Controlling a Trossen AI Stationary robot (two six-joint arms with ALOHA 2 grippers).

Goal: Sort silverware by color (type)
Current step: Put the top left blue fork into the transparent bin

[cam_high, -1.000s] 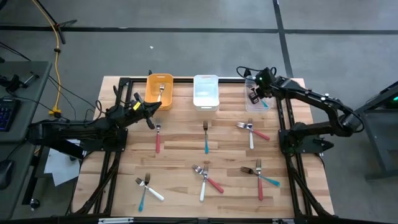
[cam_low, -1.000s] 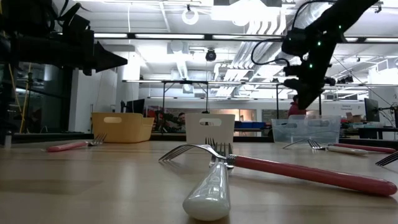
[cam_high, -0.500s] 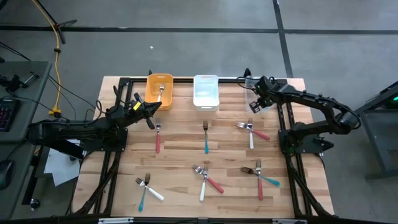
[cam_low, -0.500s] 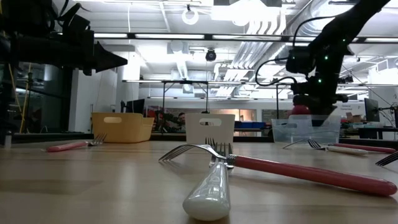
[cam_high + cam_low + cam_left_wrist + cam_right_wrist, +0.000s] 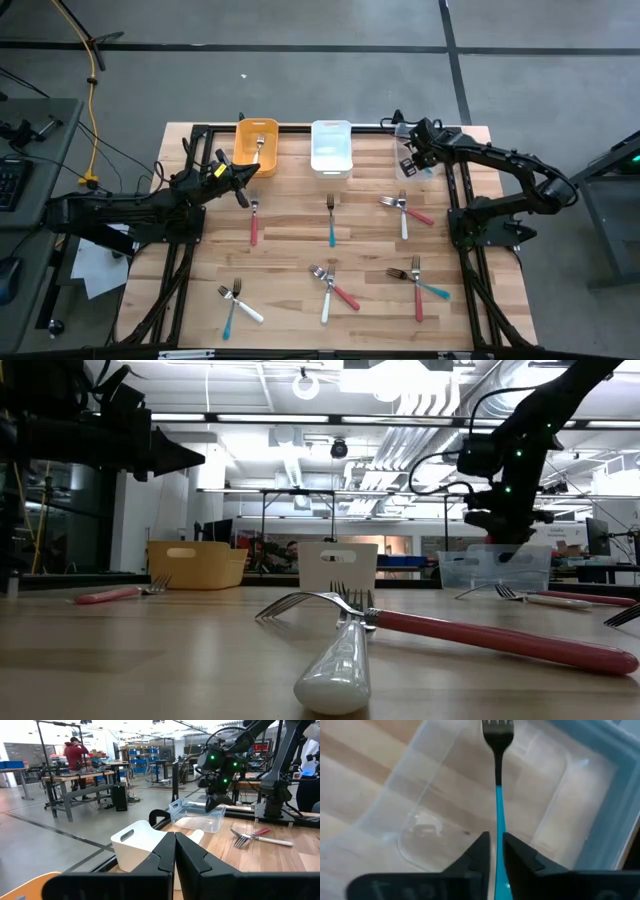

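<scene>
Hanging over the clear bin (image 5: 410,150) at the far edge of the worktop (image 5: 290,260), the right gripper (image 5: 495,851) has its jaws slightly open above the teal handle of a teal fork (image 5: 497,795), which lies flat on the floor of the bin. The fork is not held; the gripper has come down over it.

The left gripper (image 5: 175,851) waits with jaws pressed together near the yellow bin (image 5: 256,145); a white bin (image 5: 331,148) sits between the two others.

The remaining forks (image 5: 330,285) lie scattered on the worktop, well clear of the right jaws, several in crossed pairs or small heaps. They look light and stiff, with smooth plastic handles that may slip or spin under a loose pinch. The mid-handle seems the best place to grip, across its narrow width. Where handles overlap, taking the topmost one first should avoid dragging its neighbour along.
</scene>
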